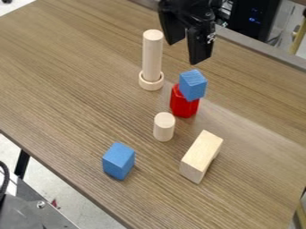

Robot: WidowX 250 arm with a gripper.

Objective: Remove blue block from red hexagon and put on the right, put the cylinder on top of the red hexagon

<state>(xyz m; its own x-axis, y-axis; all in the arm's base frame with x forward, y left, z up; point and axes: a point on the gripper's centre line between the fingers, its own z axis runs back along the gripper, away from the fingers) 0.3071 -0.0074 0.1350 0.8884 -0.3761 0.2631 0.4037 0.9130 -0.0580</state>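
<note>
"Blue block [193, 85], where is it sitting?"

"It is resting atop the red hexagon [184, 107] on a wood-grained table [60, 89], pale floor [71, 206] showing beyond. Its flat faces are meeting in crisp corners."

"And the gripper [183, 53]?"

"It is hanging above, fingers spread, holding nothing. A wooden ring [151, 86] is encircling a tall cylinder's [152, 56] foot; a short cylinder [163, 127] is standing near the hexagon."

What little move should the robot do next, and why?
I think the gripper should ease down around the blue block on the red hexagon. Its fingers are open and empty just above that block, which seems to need lifting off before a cylinder can take its place.
</note>
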